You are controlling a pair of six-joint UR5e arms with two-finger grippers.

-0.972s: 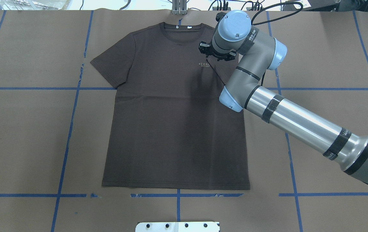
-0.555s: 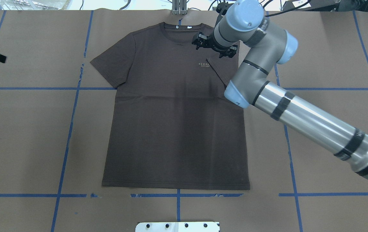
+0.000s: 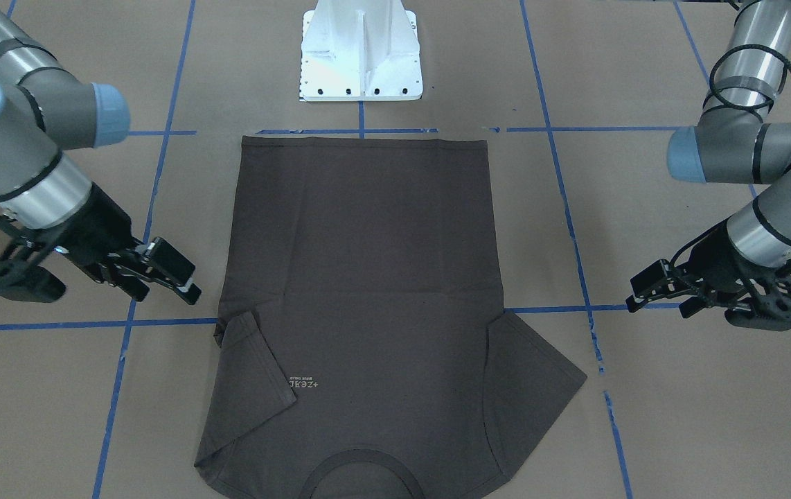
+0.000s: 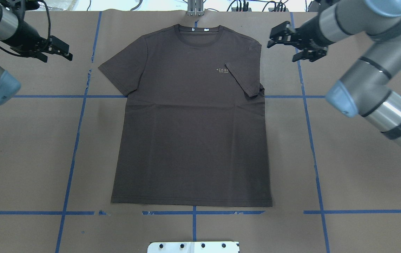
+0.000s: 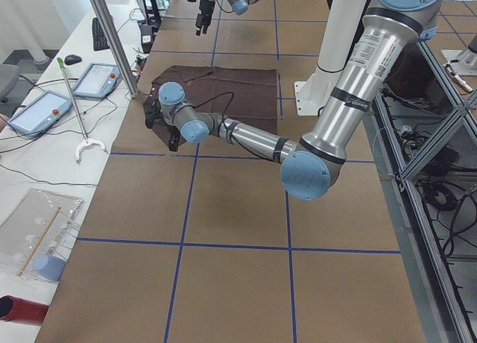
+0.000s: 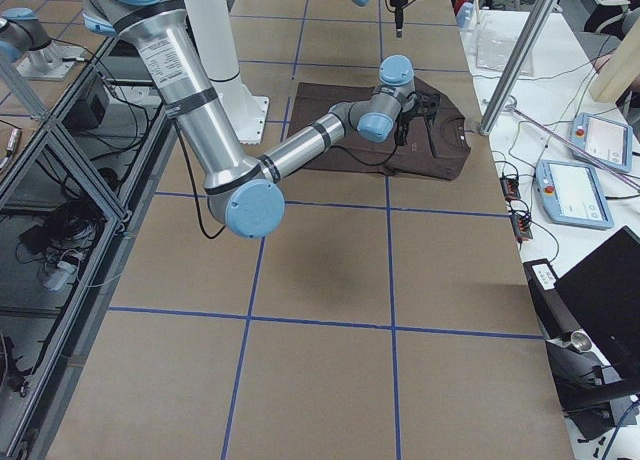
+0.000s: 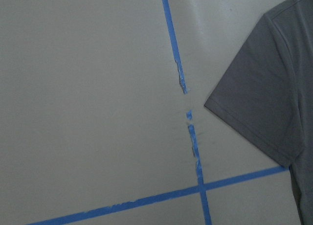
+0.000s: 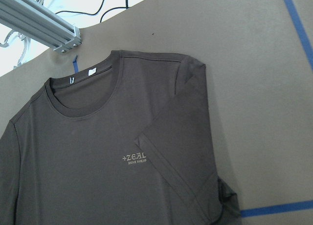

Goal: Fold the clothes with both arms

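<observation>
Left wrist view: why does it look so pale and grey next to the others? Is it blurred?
Left wrist view: the colour is washed out, so the table reads grey and the T-shirt lighter, with slightly soft edges. Right wrist view: sharper, the logo legible, the paper brown, the background at the top overexposed. Overhead view: even light, no glare on the cloth.

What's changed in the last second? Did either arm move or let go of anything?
The right gripper has swung off the T-shirt, from over the chest out past its shoulder, and is open. The left gripper has come into view and hangs open beyond the left sleeve. The T-shirt lies as before, with the right sleeve folded inward.
</observation>
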